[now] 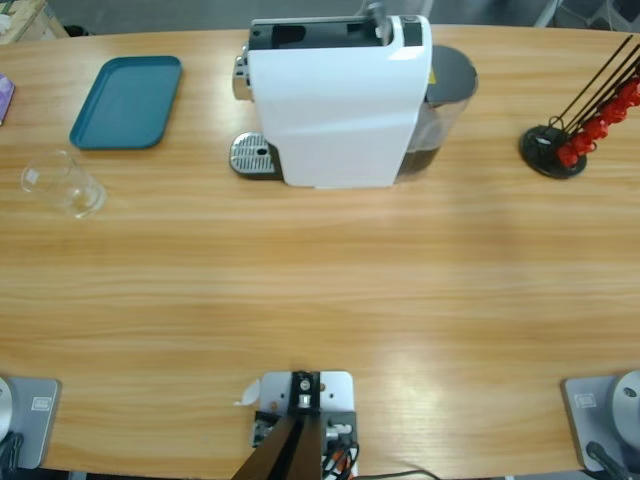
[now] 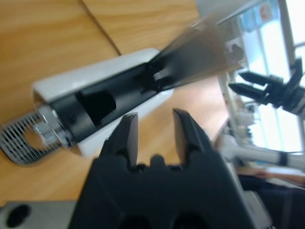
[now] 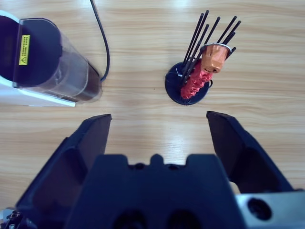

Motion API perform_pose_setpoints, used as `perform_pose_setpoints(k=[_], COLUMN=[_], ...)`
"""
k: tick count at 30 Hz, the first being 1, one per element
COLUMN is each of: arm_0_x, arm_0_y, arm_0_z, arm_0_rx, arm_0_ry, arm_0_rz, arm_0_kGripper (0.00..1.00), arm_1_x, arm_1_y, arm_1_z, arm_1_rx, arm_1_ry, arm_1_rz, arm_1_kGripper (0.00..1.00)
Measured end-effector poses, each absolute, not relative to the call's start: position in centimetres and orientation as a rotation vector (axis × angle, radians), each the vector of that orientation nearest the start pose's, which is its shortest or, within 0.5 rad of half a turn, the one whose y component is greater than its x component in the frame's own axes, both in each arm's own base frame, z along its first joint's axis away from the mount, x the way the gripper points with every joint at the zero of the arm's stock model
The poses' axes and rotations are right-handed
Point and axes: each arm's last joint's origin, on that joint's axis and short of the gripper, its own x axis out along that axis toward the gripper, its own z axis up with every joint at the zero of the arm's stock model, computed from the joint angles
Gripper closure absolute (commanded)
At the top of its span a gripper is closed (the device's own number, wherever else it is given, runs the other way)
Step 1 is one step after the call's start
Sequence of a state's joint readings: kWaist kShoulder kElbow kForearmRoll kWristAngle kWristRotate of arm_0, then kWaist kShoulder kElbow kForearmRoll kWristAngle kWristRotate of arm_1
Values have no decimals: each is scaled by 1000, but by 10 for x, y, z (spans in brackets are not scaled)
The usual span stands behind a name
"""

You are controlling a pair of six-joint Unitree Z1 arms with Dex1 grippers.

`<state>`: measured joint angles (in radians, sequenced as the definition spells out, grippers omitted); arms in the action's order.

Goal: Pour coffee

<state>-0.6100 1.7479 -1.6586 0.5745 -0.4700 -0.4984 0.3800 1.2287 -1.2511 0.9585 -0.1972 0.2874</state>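
Left tool (image 2: pixel 155 131) slightly parted, right tool (image 3: pixel 157 131) spread wide; both grasp nothing.
Glass (image 1: pixel 62 183), far from both: light, slippery, breakable; grip its wall midway. No coffee visible.

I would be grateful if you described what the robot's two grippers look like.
Both are matte black. The left gripper has two short, pointed jaws on a broad black body. The right gripper has wider, angular jaws on the same kind of body, beside a grey plate with a round hole.

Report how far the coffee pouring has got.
Nothing looks done: the glass lies empty on the table, away from the coffee machine, whose drip tray is bare. Left gripper and right gripper are open, holding nothing. Everything remains.
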Motion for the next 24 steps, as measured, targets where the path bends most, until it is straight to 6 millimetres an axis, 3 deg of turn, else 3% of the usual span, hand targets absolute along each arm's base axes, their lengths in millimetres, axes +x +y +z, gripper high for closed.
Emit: perform_pose_setpoints(k=[5, 9, 13, 16, 18, 24], arm_0_x=[264, 234, 204, 182, 171, 154], arm_0_y=[-215, -213, -210, -193, -179, -157], arm_0_z=[448, 459, 437, 418, 408, 394], arm_0_rx=[-155, 56, 367, 557, 581, 510], arm_0_ry=[717, 575, 507, 481, 502, 567], arm_0_rz=[-982, -1050, -957, -937, -908, -831], arm_0_kGripper=[4, 0, 0, 0, 0, 0], arm_1_x=[158, 158, 163, 170, 174, 195], arm_1_y=[53, 53, 49, 37, 29, 21], arm_1_z=[401, 401, 397, 395, 395, 383], arm_1_rx=[4, 5, 42, 93, 121, 157], arm_1_ry=[903, 903, 888, 856, 836, 837], arm_1_rz=[40, 39, 3, -68, -115, -157], arm_1_kGripper=[43, 0, 27, 34, 146, 147])
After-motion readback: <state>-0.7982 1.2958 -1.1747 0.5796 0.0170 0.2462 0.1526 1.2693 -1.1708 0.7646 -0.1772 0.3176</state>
